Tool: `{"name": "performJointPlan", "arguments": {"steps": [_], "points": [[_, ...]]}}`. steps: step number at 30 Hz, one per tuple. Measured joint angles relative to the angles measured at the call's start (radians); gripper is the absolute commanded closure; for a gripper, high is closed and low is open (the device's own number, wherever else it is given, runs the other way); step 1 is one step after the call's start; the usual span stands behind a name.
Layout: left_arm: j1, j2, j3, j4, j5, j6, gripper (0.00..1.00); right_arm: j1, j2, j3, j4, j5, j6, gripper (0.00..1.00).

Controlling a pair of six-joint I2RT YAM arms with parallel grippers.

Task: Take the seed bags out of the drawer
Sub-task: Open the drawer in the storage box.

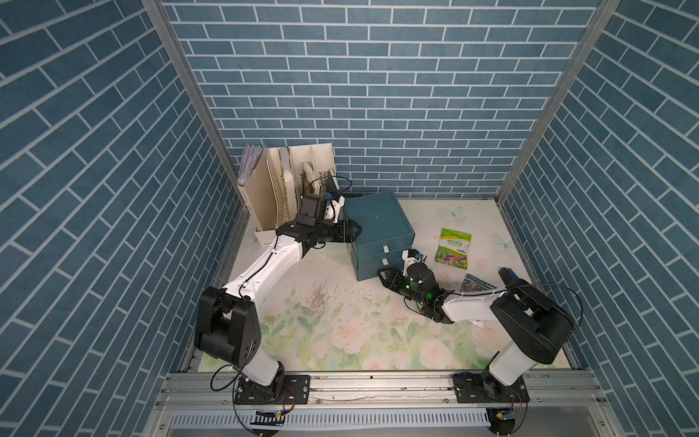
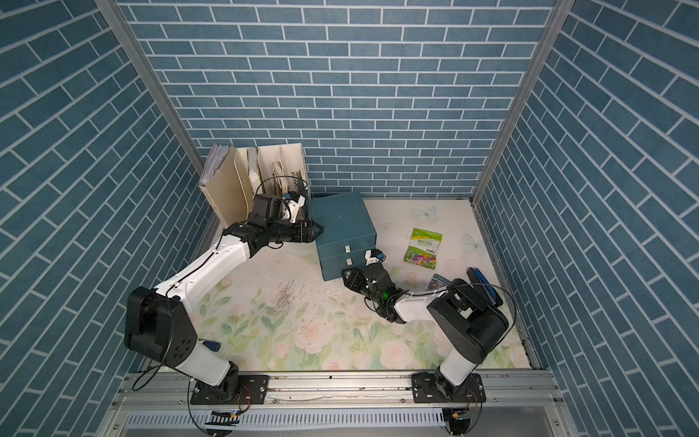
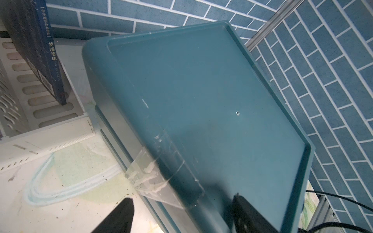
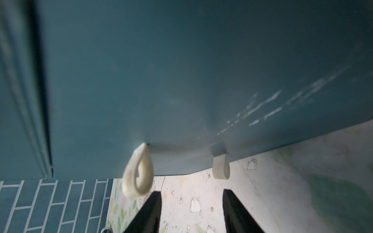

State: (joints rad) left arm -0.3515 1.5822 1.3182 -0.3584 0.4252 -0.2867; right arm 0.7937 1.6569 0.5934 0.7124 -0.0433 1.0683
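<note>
Seed bags show in both top views, two of them: a green-and-white bag lies flat on the flowered counter, off to the right of the teal cabinet and well apart from it; a purple bag lies nearer the front, partly hidden by the right forearm. The drawer is the lowest of three in the cabinet; its front looks flush with the two above it, so what it holds cannot be seen. The right fingers are low at the foot of that front, pointing at it; in the right wrist view they stand spread with only bare counter between them; two white pull tabs hang from the teal front just ahead of the fingertips, neither one between them; which drawer each tab belongs to I cannot tell. The left fingers are at the cabinet's left top edge; in the left wrist view they are spread, one over the cabinet's top and one down beside its side wall, with the edge running between them; whether they press on it I cannot tell. A cream file rack with dark books stands at the back left, just beside the cabinet.
</note>
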Motion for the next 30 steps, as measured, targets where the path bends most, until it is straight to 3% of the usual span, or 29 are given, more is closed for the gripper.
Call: {"name": "performJointPlan", "arguments": {"steps": [23, 30], "points": [[0.004, 0.000, 0.000, 0.000, 0.006, 0.005, 0.19, -0.010, 0.092, -0.001, 0.097, 0.005, 0.077, 0.58], [0.006, 0.000, 0.000, 0.000, 0.011, 0.006, 0.20, -0.014, 0.115, -0.001, 0.103, 0.005, 0.084, 0.67]]}}
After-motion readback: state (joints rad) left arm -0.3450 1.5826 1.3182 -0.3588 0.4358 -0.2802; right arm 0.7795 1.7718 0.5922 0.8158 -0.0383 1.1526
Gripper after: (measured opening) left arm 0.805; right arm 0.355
